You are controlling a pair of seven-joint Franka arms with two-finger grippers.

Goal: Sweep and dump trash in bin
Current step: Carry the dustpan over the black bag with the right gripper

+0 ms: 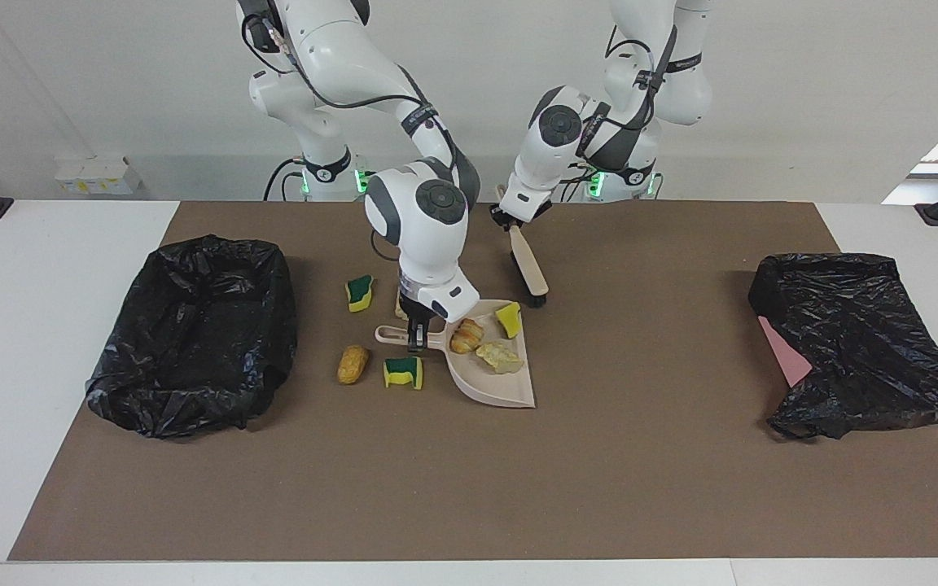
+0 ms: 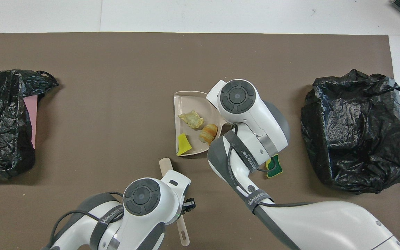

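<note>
My right end effector (image 1: pixel 414 338) is gripping the dustpan (image 1: pixel 495 382) handle; three trash (image 1: pixel 498 356) pieces are lying in the pan just beside it. My left end effector (image 1: pixel 506 220) is clamping the brush (image 1: pixel 528 268), raised beside the pan.

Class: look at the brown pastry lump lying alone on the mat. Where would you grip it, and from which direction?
Grip the pastry lump across its narrow middle, coming straight down from above. It lies flat and elongated on the mat, its sides free, the sponge piece beside it but apart.

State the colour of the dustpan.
Pale beige dustpan, clearest in the facing view.
</note>
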